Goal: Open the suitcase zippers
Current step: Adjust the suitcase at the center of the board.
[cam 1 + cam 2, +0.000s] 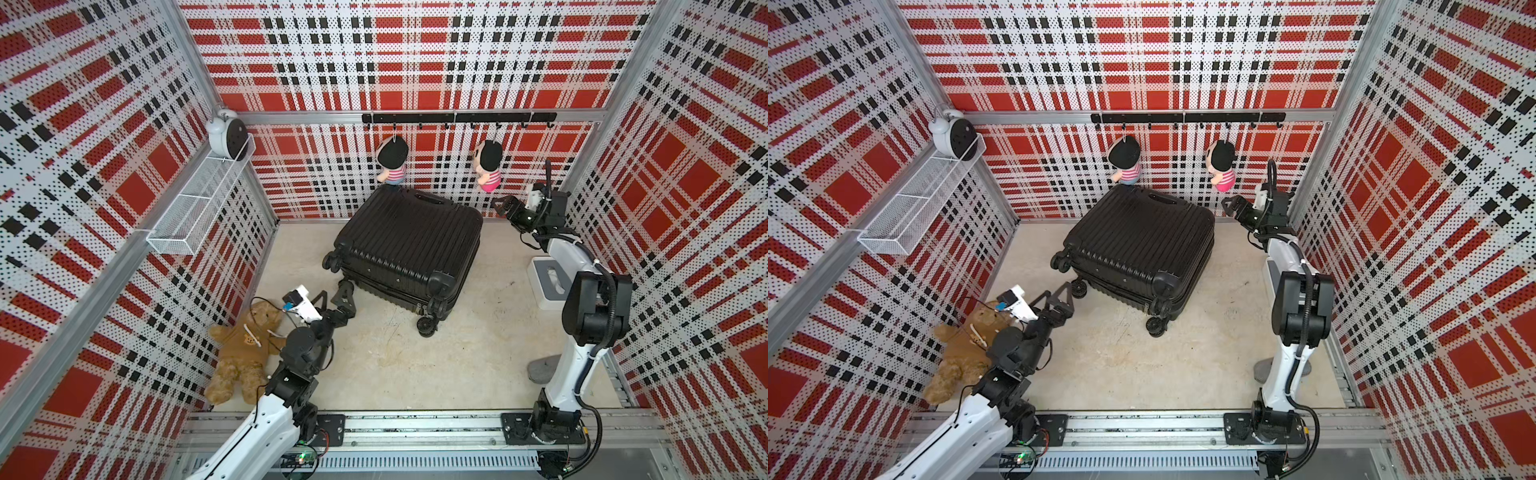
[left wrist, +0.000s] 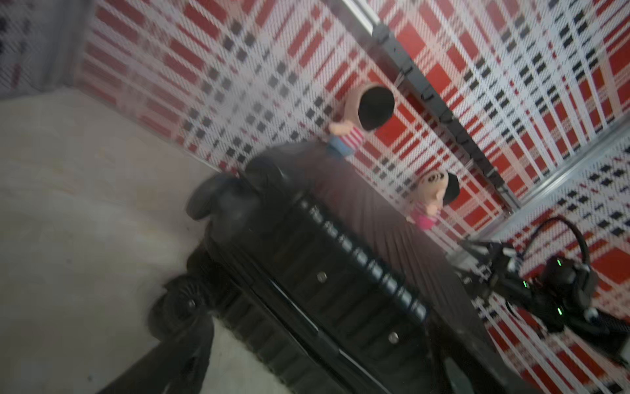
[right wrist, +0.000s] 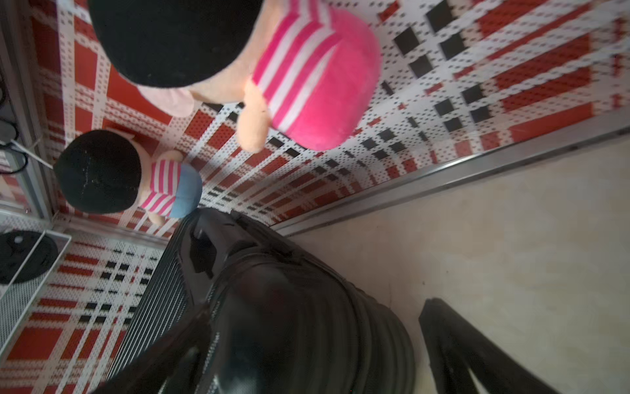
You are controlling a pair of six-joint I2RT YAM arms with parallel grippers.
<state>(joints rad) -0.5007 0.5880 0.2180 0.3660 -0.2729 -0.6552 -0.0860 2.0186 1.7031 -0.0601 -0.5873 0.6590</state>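
Left tool [image 1: 333, 291], right tool [image 1: 501, 206] wide open, empty. We fear missing zippers [image 1: 386, 291]: pulls possibly hidden; suitcase [image 1: 409, 237] could shift.

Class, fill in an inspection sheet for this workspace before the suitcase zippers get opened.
Surface: pale floor, scuffed.
Job's things: black suitcase lying flat, shut; zipper seam on its side, pulls not visible.
Clutter: teddy bear beside left arm; white box beside right arm; two dolls on hook rail; clock in wire shelf.
Tools: left tool open near a wheel; right tool open near the far corner; both empty.
Cables: wires over the teddy bear; hose along right arm.
Surroundings: red plaid walls.
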